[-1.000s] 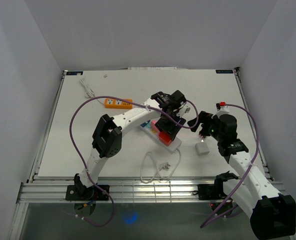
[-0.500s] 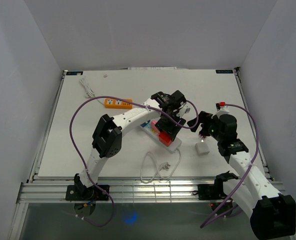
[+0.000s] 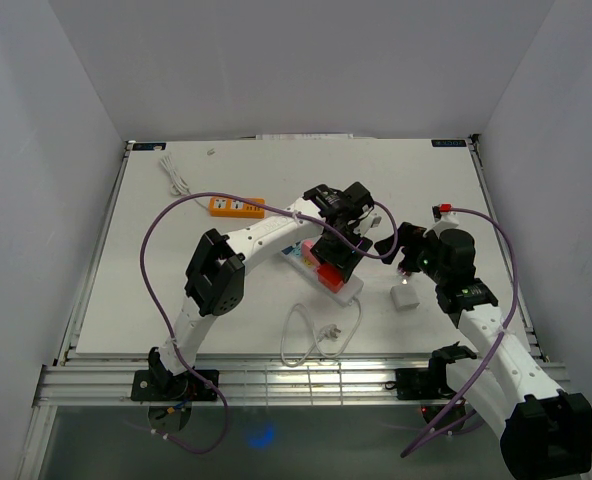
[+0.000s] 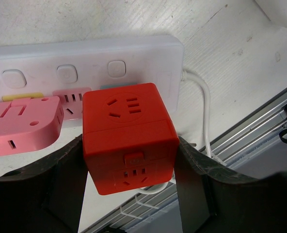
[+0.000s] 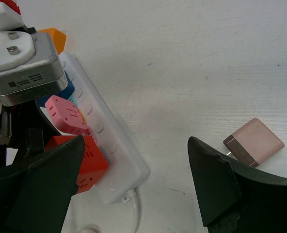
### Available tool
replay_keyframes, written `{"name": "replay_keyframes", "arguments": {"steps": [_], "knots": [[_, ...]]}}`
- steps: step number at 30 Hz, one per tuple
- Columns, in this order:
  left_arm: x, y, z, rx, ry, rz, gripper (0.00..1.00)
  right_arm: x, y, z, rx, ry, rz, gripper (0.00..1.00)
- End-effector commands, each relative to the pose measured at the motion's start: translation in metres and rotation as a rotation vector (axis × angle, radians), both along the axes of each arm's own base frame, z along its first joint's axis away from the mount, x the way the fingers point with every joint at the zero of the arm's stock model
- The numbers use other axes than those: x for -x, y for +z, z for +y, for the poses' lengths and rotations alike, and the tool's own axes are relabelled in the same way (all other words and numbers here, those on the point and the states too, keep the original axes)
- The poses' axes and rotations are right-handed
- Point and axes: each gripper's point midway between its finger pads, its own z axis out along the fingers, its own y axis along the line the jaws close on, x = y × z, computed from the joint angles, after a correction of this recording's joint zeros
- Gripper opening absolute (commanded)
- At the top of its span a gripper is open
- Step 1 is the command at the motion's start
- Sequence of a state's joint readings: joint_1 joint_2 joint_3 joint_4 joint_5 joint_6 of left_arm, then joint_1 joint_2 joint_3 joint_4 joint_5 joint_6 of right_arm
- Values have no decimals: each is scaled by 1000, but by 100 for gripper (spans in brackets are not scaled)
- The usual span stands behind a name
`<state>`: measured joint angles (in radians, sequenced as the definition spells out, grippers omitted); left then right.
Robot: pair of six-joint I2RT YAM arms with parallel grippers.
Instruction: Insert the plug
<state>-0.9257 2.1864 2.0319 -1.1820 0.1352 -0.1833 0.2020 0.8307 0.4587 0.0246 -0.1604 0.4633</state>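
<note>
The left pincer [image 4: 129,171] pinches the red cube plug [image 4: 126,127] from both sides, and its fingers [image 4: 61,174] touch the cube. The cube stands on the white power strip [image 4: 85,51], just beside a pink adapter [image 4: 22,121], at the end where the cable leaves the strip. Whether its pins are fully in cannot be told. The right pincer [image 5: 134,189] is spread wide above the tabletop [image 5: 182,58], near a small pinkish charger [image 5: 254,141].
</note>
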Motion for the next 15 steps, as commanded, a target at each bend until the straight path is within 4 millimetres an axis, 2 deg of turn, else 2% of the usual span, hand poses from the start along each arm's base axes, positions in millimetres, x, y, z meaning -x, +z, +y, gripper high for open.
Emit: {"name": "replay_keyframes", "arguments": {"steps": [1,7,15], "knots": [[-7,1,3,-19,3,-28,0,-4,15,0,-8,8,-56,91],[-13,0,2,-26,23,-53,0,-2,17,1,-9,18,-66,91],[-10,-27,7,-83,23,-44,0,7,11,1,-7,30,-83,86]]}}
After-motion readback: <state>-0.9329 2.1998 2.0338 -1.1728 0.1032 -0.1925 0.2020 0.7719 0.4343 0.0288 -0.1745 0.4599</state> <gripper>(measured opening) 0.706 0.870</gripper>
